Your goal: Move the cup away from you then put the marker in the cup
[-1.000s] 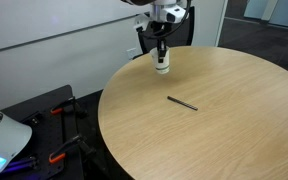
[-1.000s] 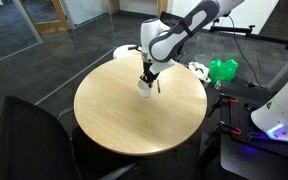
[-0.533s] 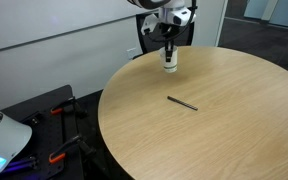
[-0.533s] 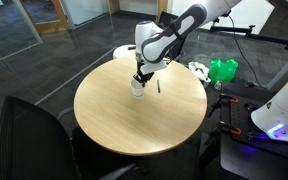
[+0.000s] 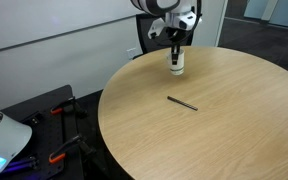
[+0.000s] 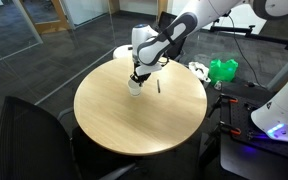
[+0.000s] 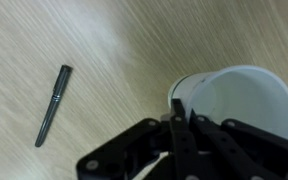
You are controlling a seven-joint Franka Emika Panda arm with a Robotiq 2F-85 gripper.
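Note:
The white cup [image 5: 177, 67] is held upright above the round wooden table [image 5: 234, 120], near its far edge; it also shows in the other exterior view [image 6: 134, 87] and in the wrist view [image 7: 239, 100]. My gripper [image 5: 176, 58] is shut on the cup's rim, with one finger inside the cup and one outside [image 7: 177, 112]. The dark marker [image 5: 182, 102] lies flat on the table, apart from the cup. It shows at the left of the wrist view [image 7: 53, 104] and as a short dark line in an exterior view [image 6: 158, 86].
Dark office chairs stand at the table's edge [image 6: 34, 135] and behind it [image 5: 144, 42]. A green object [image 6: 222, 70] and a white robot base [image 6: 282, 110] sit off to one side. A white device with blue light [image 5: 4, 140] stands on a black stand.
My gripper has carried the cup over the table, toward the right in one exterior view and toward the left in the other. The marker has not moved.

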